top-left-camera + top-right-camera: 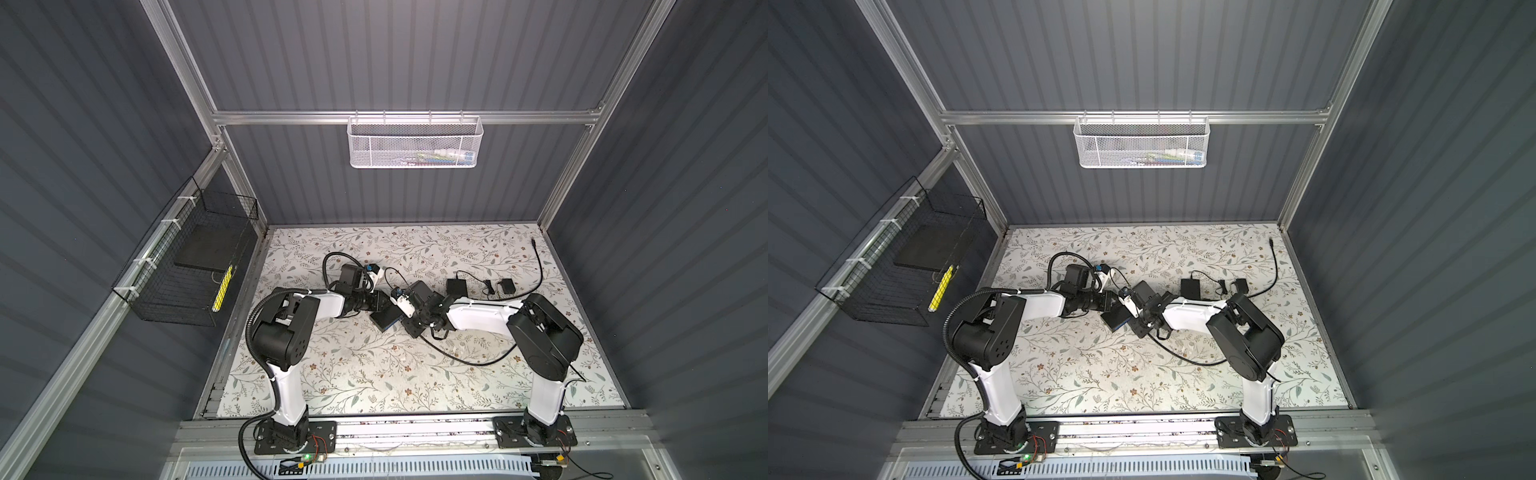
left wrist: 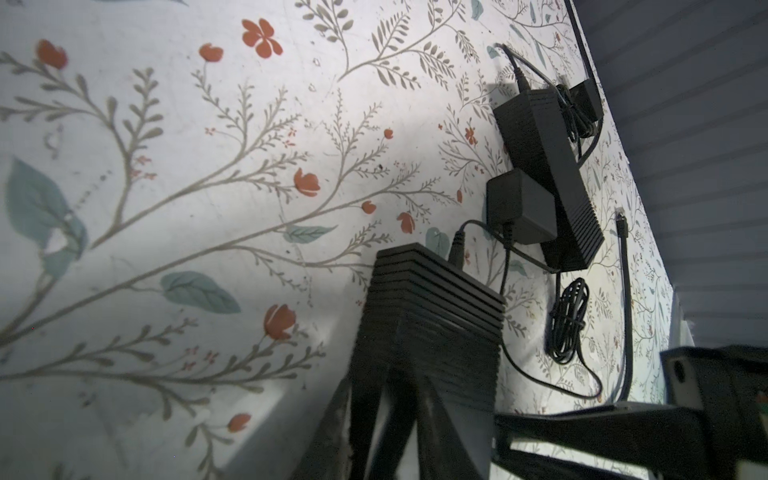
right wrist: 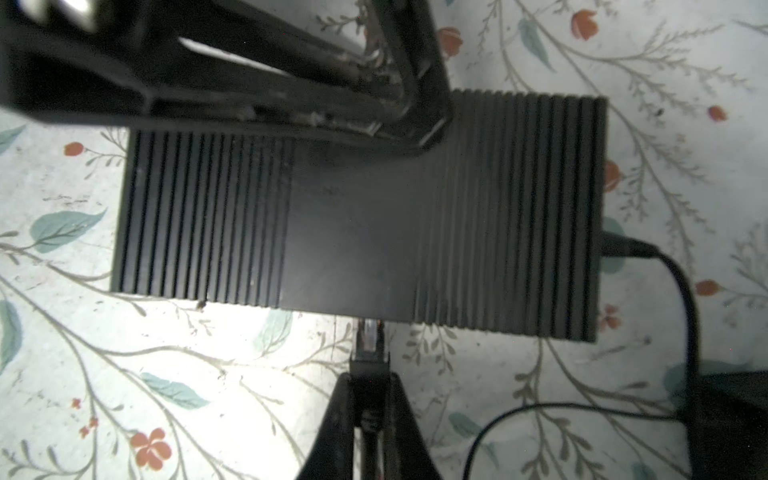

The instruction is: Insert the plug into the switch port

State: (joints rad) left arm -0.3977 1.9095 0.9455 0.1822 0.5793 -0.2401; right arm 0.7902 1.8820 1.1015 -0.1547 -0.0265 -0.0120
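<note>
Nearest: a slack black cable (image 1: 465,360) loops on the floral table (image 1: 353,374) just in front of the right forearm.

Right hand (image 3: 370,376): pinching the plug (image 3: 369,332) by its black boot, fingers pressed tight on it. The plug's clear tip meets the near long side of the switch (image 3: 361,216), roughly mid-length. The port itself is hidden, so I cannot tell whether the tip is in or only touching.

Switch: black ribbed box, flat on the table at centre, between the two hands in both top views. A power lead (image 3: 627,247) is plugged into one short end.

Left hand (image 2: 399,365): reaches the switch from the opposite side, fingers narrowly apart with their tips at its edge. Cannot tell whether they clamp it or merely rest there.

Beyond: a second ribbed box (image 2: 548,166), a small adapter (image 2: 519,212) touching it, and a bundled cord (image 2: 569,324) nearby.

Further: a loose cable end (image 1: 533,241) near the table's far right corner.

Back wall: white mesh basket (image 1: 415,141).
</note>
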